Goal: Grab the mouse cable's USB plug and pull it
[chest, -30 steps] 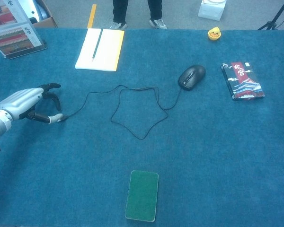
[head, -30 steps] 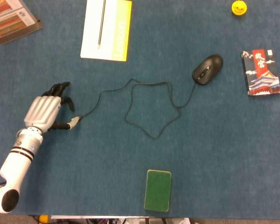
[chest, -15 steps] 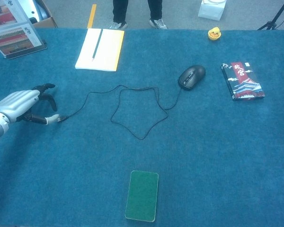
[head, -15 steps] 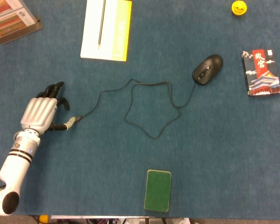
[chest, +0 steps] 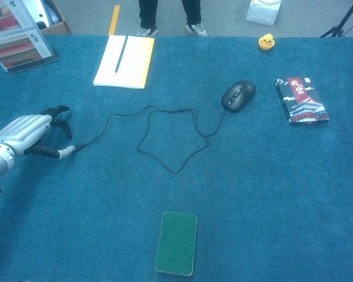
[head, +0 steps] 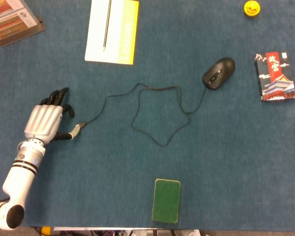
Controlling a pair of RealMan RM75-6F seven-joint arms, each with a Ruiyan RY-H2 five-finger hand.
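grab not done yet: my left hand point(head: 45, 119) is open at the USB plug point(head: 75, 130) | cable point(head: 157, 116) looped; slack, pull left

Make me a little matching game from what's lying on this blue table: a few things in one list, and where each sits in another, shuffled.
Things:
1. mouse
2. green pad
3. pencil
4. USB plug

Places:
A. on the yellow notebook
B. at the fingers of the left hand
C. near table edge, alone
D. at the far end of the looped cable

Pairs: 1-D, 2-C, 3-A, 4-B
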